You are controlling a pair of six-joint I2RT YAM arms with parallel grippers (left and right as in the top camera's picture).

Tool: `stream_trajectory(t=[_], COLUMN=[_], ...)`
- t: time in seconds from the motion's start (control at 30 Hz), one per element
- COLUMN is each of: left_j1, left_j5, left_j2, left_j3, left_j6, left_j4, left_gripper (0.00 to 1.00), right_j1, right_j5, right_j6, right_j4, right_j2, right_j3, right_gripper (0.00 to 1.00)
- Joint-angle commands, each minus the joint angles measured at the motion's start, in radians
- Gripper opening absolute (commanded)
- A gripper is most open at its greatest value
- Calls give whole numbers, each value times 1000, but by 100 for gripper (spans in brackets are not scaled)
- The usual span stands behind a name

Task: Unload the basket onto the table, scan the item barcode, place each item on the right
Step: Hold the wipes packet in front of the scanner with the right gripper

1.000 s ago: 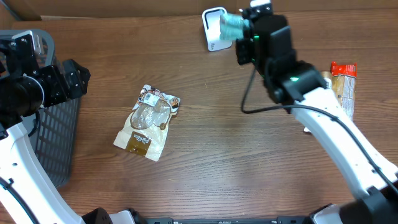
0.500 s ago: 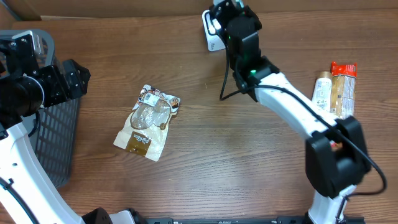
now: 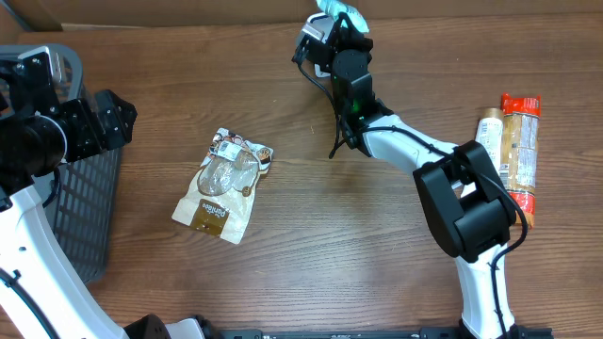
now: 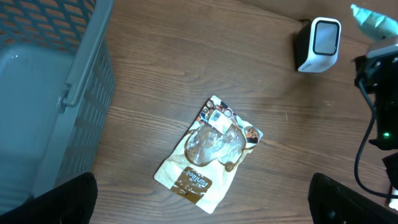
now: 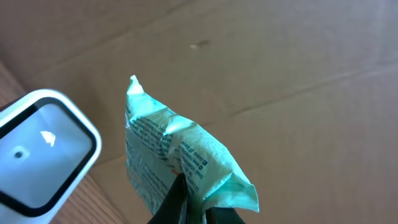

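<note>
Right gripper (image 5: 189, 208) pinched a mint-green crinkled plastic packet (image 5: 168, 149) beside the white boxy scanner (image 5: 43, 149); left gripper (image 3: 111, 121) fingers spread wide

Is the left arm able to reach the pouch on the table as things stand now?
Probably yes. The pouch lies flat on the table with nothing over it, the left fingers are open and empty, the basket stands aside, and the right arm is far off by the scanner.
</note>
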Motion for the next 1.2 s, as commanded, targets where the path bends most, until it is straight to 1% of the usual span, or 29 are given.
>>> stream_trajectory(t=[0.0,0.07,0.27,0.4,0.63,0.9,1.03,1.17], left_j1=[2,2,2,2,2,2,2,2], left_j5=[11,10,11,11,11,11,11,10], left_j2=[5,5,5,5,5,5,5,5], left_j3=[1,1,1,1,1,1,1,1], left_j6=[20,20,20,20,20,20,20,20], left_j4=[2,2,2,2,2,2,2,2], left_gripper=[100,99,100,99,100,100,100,99], right_j1=[-12,-12,-15,-15,-15,7,14,17], right_j5=[-28,-32,-41,-55,-68,-31,-31,-14], right_j6=[-47,-50,-187,-204,-331,-334,-333,-270], right_j4=[16,16,14,29,38,36,34,-5], right_j2=[18,30,76,80,81,72,24,-58], right_j3=[23,23,23,24,24,23,23,23], right_gripper=[4,4,4,4,4,4,4,4])
